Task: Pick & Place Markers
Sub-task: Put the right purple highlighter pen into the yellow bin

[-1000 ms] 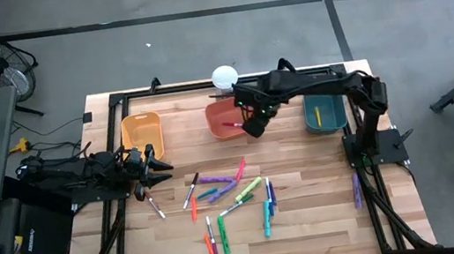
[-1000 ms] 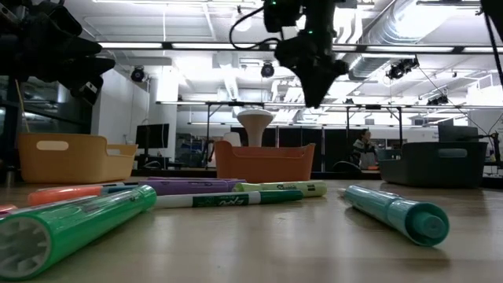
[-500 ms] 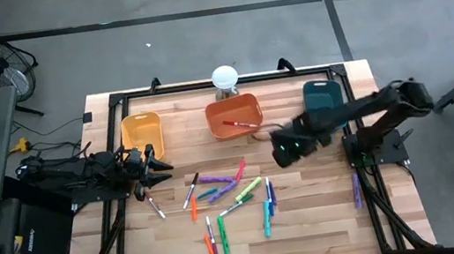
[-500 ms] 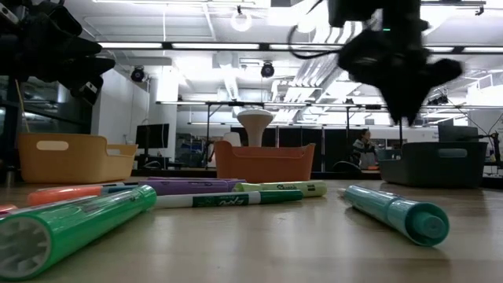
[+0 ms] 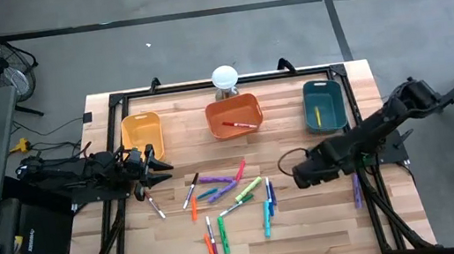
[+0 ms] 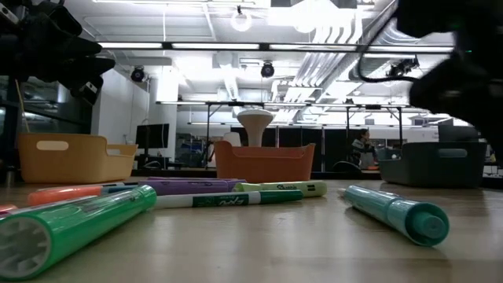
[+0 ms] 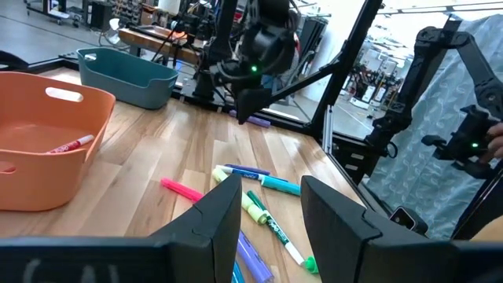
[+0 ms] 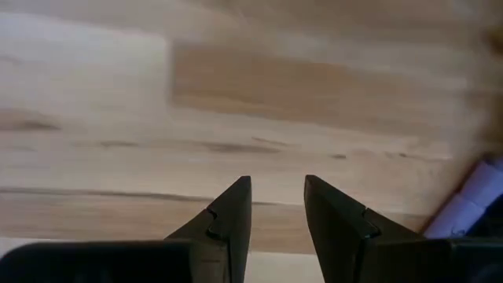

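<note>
Dark, my right gripper (image 5: 298,173) hangs right of centre in the high view, fingers apart and empty over bare wood. Just left of it the markers (image 5: 223,197) lie scattered mid-table. My left gripper (image 5: 159,165), also parted, waits at centre left.

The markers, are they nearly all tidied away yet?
Not nearly. Done: one red marker lies in the orange plastic bin and one yellow marker in the teal plastic bin. In hand: nothing; the right claw hangs open and empty over bare wood, the left claw waits open. Left: the big scattered pile of coloured markers.
</note>
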{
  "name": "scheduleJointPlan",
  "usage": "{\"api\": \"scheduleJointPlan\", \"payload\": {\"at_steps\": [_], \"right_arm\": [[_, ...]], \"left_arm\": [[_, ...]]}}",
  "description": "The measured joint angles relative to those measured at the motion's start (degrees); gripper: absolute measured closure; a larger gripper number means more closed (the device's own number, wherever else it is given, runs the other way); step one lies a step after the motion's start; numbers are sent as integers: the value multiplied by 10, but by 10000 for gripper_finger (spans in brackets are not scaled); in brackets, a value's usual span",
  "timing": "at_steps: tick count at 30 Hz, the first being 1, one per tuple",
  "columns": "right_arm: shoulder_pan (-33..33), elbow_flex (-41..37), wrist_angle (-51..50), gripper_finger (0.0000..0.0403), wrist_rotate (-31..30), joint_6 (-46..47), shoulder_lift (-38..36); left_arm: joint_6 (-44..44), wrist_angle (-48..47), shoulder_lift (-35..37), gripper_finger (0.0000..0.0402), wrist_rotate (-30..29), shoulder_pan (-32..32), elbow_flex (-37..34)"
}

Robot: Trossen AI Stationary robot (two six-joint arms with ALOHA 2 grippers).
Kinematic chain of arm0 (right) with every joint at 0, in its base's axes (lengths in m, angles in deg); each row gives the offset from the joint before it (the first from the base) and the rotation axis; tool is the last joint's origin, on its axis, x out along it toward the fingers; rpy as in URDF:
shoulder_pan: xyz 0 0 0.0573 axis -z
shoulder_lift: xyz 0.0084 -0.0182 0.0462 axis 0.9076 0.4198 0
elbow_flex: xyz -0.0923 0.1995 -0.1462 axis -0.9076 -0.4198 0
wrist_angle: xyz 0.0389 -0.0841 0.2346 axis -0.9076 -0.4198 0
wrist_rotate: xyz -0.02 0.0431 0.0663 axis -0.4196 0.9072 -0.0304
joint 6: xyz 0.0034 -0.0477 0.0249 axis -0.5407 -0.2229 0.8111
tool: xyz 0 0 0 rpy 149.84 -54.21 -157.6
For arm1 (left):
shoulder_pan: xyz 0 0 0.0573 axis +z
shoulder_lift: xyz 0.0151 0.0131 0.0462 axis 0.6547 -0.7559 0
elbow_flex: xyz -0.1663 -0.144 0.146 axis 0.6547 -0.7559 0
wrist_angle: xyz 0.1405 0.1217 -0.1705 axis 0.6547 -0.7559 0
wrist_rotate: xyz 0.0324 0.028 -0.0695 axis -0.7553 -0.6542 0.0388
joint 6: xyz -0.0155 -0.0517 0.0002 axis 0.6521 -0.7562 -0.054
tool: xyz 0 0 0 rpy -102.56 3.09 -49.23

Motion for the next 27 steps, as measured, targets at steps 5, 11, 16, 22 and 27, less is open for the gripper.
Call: {"api": "scheduleJointPlan", "payload": {"at_steps": [5, 11, 16, 22, 27], "right_arm": [[-58, -24, 11, 295, 24, 59, 0], [-115, -33, 9, 295, 38, 137, 0], [-129, -33, 10, 295, 47, 174, 5], [-117, -33, 1, 295, 114, 156, 38], [-93, -23, -18, 295, 148, 146, 57]], "left_arm": [[0, 0, 0, 270, 0, 0, 0], [0, 0, 0, 270, 0, 0, 0], [0, 0, 0, 270, 0, 0, 0], [0, 0, 0, 270, 0, 0, 0], [0, 0, 0, 270, 0, 0, 0]]}}
